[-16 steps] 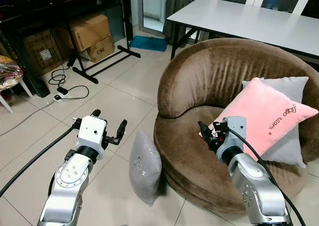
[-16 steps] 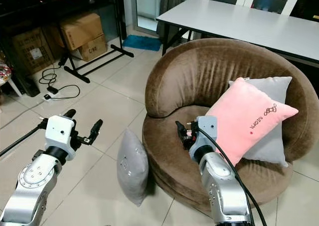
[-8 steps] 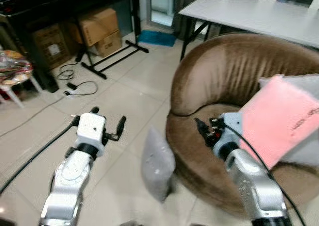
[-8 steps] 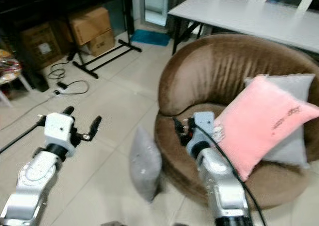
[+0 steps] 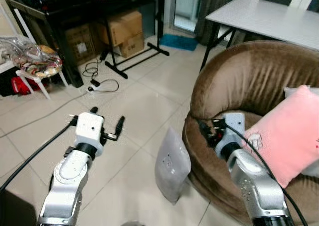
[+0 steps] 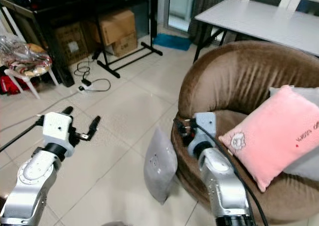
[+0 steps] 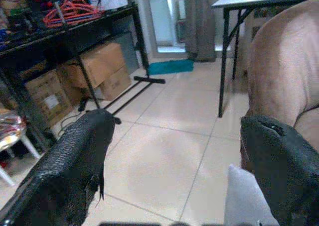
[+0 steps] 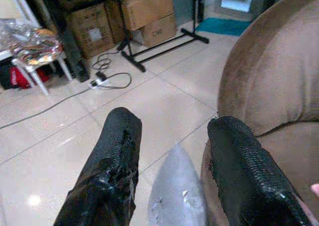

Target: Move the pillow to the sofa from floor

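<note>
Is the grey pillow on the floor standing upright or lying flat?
Upright: the grey pillow stands on its edge on the floor tiles, against the brown sofa.

The room is evenly and fairly brightly lit, with daylight coming through the glass door (image 5: 185,7) at the back. The pale floor tiles (image 5: 139,101) carry a soft sheen, and a small bright glint lies on them in the right wrist view. The shelving (image 7: 60,32) sits in shade. Head views are mildly soft. In both wrist views the near black fingers (image 8: 107,171) are dark but fairly sharp, with their ribbed surface showing clearly.
</note>
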Available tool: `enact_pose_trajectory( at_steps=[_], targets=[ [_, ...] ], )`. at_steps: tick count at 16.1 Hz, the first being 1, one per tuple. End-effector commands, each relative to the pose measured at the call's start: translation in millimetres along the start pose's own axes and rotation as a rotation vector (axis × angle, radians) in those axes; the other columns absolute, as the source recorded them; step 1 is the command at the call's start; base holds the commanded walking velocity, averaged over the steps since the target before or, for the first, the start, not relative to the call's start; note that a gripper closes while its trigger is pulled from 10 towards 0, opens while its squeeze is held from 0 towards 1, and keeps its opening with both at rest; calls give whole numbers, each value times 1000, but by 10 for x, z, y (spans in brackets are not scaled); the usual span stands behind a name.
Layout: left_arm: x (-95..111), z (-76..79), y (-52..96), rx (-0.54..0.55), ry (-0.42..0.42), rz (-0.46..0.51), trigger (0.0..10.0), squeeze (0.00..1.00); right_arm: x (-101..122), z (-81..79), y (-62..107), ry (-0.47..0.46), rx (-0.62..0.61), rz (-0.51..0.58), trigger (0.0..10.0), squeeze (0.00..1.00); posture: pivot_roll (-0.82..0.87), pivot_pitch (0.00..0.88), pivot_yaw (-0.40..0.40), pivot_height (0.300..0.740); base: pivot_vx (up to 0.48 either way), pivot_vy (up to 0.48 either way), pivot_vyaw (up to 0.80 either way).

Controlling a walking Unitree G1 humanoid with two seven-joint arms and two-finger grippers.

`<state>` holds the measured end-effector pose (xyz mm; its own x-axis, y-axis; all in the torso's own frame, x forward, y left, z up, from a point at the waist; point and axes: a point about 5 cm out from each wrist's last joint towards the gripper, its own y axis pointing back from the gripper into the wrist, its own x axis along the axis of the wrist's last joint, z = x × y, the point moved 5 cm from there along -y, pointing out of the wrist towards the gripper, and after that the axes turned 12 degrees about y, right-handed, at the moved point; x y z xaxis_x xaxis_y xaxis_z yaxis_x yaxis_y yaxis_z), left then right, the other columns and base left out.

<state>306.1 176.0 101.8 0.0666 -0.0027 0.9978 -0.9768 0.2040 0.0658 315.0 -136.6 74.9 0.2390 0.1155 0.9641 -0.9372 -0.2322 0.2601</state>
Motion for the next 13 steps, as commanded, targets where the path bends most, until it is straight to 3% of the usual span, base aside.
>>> enact_pose_trajectory(
  at_steps=[1, 6, 10, 13],
  targets=[
    [24, 4, -7, -10, -9, 4, 10000, 0, 24, 2, -14, -2, -3, 4, 10000, 0, -89, 0, -4, 740, 311, 0, 0],
    [15, 12, -3, -24, -13, -1, 10000, 0, 25, -25, -26, 21, 20, 3, 10000, 0, -89, 0, -3, 740, 324, 0, 0],
    [9, 30, -2, -37, -14, -3, 10000, 0, 13, -25, -19, 27, 20, 3, 10000, 0, -92, 0, 3, 740, 332, 0, 742],
    [8, 32, -7, -40, -19, -5, 10000, 0, 1, 8, -14, 15, -1, 3, 10000, 0, -91, 0, 5, 740, 331, 0, 0]
  ],
)
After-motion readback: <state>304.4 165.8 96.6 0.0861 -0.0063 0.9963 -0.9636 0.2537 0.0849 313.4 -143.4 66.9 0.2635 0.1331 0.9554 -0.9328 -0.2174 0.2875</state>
